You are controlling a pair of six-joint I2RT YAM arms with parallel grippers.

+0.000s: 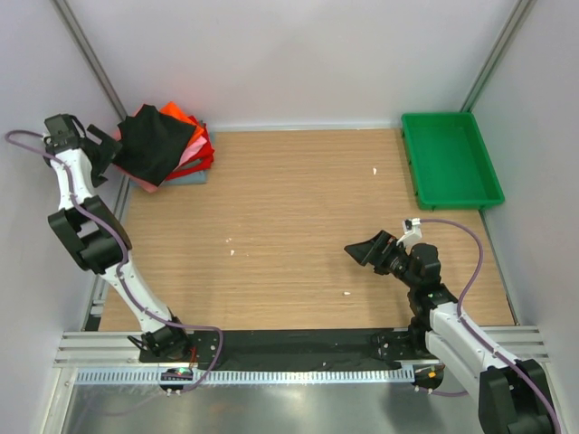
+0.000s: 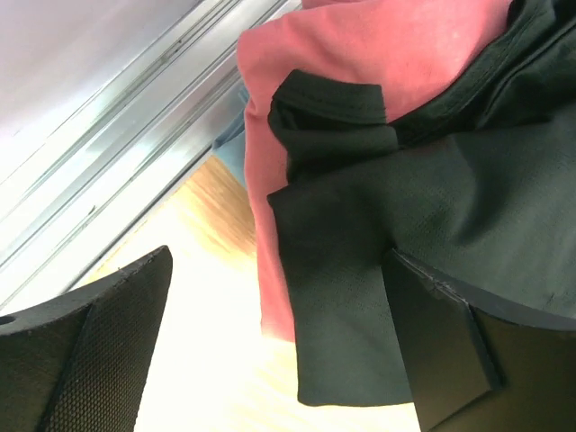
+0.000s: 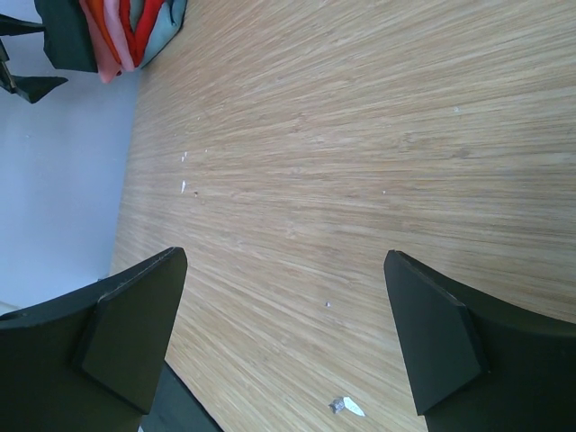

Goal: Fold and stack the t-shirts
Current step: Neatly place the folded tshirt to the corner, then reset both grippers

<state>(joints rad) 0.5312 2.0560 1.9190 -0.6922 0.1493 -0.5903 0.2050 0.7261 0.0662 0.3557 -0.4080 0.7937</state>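
Black cloth fills the space ahead of the left gripper (image 2: 279, 255): the black t-shirt (image 1: 152, 145) lies on top of the folded shirts (image 1: 201, 145), just beyond the fingertips and running past the finger on the right of the wrist view. The fingers stand wide apart with nothing clamped between them. Whether that finger's pad touches the cloth I cannot tell. Under the black shirt, further out from the fingertips, a salmon-pink shirt (image 2: 360, 54) shows. Orange and red layers and a blue-grey bottom layer (image 1: 185, 178) peek out on the stack's far side.

The right gripper (image 1: 366, 249) hangs low over the bare wooden table (image 1: 298, 208), fingers equally wide and holding nothing. The stack sits well away, off beyond its left finger in the wrist view (image 3: 117, 36). No loose shirt lies anywhere between or near its fingers.

By my reading the task is close to finished, with every shirt in view on the one pile. The black one looks skewed and loosely folded, a sleeve edge showing, so some squaring up may remain. The green tray (image 1: 452, 163) plays no part.
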